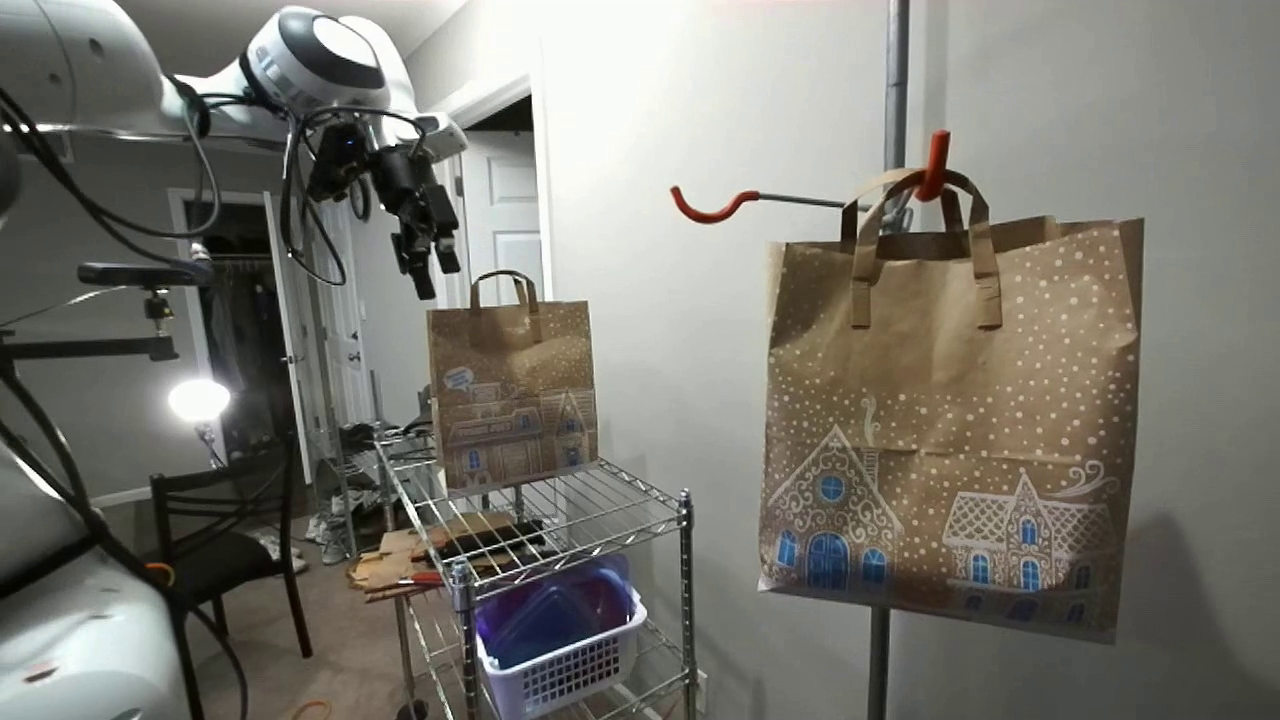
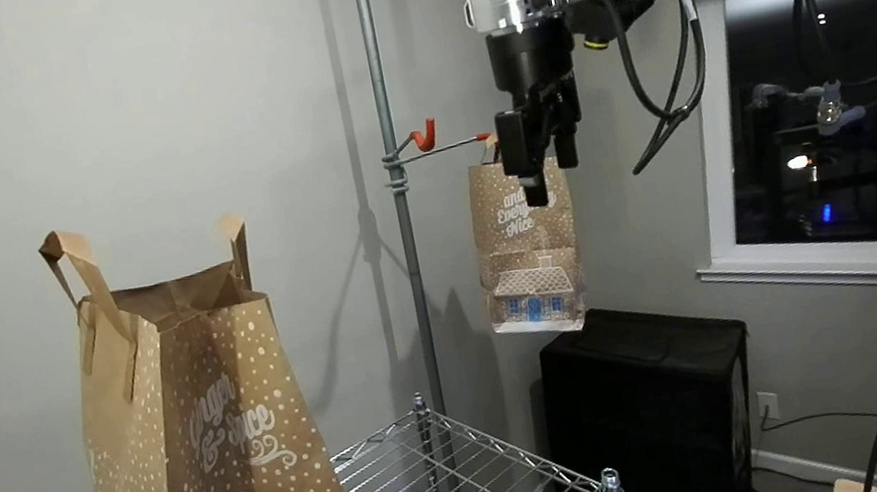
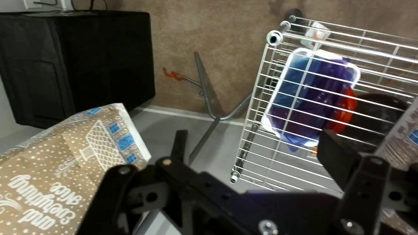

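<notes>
My gripper (image 1: pixel 437 280) hangs in mid-air, pointing down, its jaws wide apart. Nothing lies between its fingers (image 3: pixel 179 145) in the wrist view; the wire rack shows beyond them. One brown paper bag (image 1: pixel 950 400), printed with white dots and houses, hangs by its handles from a red-tipped hook (image 1: pixel 935 165) on a metal pole (image 1: pixel 896 90). A similar bag (image 2: pixel 207 409) stands upright on the wire rack (image 1: pixel 685 560), handles up. In an exterior view the gripper (image 2: pixel 552 181) overlaps the hanging bag (image 2: pixel 531 266), apparently without contact. The wrist view has the hanging bag (image 3: pixel 58 169) at left, the standing bag (image 3: pixel 400 140) partly at right.
Another red-tipped hook (image 1: pixel 715 212) sticks out sideways from the pole. Under the rack's top shelf sits a pale basket (image 1: pixel 570 680) with purple and blue things. A black box-like unit (image 2: pixel 652 406) stands by the wall below the window (image 2: pixel 837 126). A dark chair (image 1: pixel 220 540) stands further back.
</notes>
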Robot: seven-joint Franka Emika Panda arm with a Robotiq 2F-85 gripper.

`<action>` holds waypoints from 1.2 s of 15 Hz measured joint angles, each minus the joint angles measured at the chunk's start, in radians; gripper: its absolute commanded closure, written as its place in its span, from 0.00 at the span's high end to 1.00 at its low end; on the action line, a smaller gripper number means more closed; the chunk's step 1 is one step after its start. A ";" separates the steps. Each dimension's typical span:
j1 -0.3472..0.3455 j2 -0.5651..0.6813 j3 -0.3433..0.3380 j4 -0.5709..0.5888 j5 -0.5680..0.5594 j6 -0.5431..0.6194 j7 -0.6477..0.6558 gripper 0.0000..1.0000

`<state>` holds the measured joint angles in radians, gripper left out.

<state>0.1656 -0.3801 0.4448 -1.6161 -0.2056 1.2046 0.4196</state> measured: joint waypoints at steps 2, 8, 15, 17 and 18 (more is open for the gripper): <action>0.000 0.070 0.056 0.060 0.039 0.030 0.136 1.00; 0.061 0.276 0.104 0.260 0.069 0.088 0.354 1.00; 0.137 0.361 0.074 0.338 0.064 0.098 0.374 1.00; 0.138 0.360 0.073 0.338 0.064 0.098 0.374 1.00; 0.138 0.360 0.073 0.338 0.064 0.098 0.374 1.00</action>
<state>0.3039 -0.0201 0.5179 -1.2777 -0.1418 1.3025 0.7936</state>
